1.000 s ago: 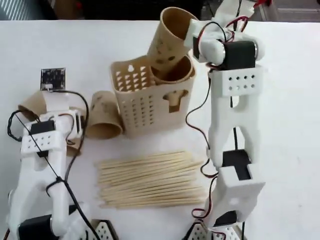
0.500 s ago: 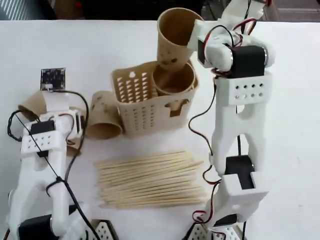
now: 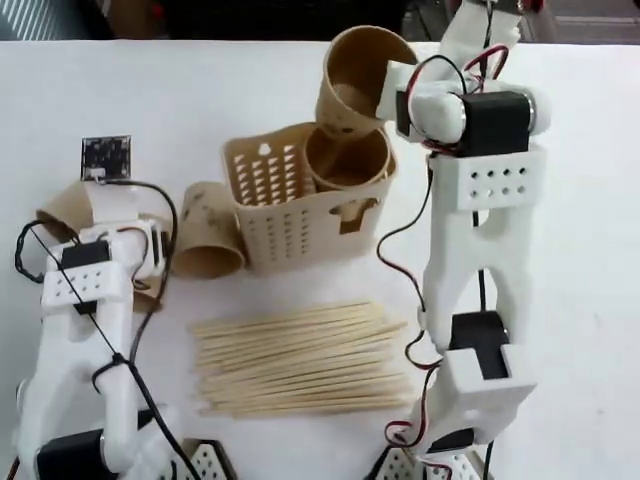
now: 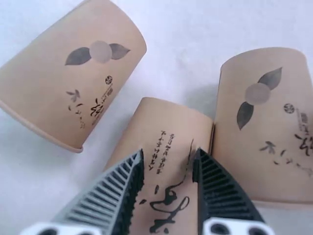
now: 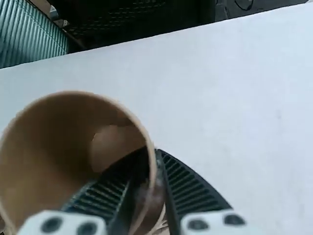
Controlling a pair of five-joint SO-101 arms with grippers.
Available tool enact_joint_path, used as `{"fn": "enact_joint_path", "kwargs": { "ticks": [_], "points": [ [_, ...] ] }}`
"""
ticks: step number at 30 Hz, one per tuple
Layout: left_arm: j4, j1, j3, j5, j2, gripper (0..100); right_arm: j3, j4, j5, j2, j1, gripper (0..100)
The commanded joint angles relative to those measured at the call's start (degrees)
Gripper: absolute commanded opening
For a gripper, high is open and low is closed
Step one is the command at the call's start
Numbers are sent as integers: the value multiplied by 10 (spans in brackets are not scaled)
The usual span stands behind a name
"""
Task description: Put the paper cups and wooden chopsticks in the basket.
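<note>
High view shows you the right gripper clamped on the rim of a paper cup, one finger inside the wall and one outside. It holds the cup tilted, base down, over a second cup that stands in the basket. A third cup lies on its side on the counter, just beside the basket. The chopsticks lie piled on the counter in front of the basket. Your left gripper has its fingers apart, straddling the middle cup of three lying together; whether they touch it, you cannot tell.
</note>
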Motion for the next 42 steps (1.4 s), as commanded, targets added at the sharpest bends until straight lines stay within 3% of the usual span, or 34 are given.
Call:
{"fn": "enact_joint_path", "kwargs": {
  "ticks": [1,11,20,35,38,42],
  "points": [
    [0,11,27,3,11,173,-19,3,12,-45,7,18],
    [-1,11,27,3,11,173,-8,4,12,-63,3,18],
    [-1,11,27,3,11,173,120,3,13,-56,-14,18],
    [-11,11,28,3,12,173,136,2,28,-74,-15,23],
    [-11,11,28,3,12,173,140,3,72,-70,-24,98],
    [-11,11,28,3,12,173,152,3,73,-75,-26,235]
  ]
}}
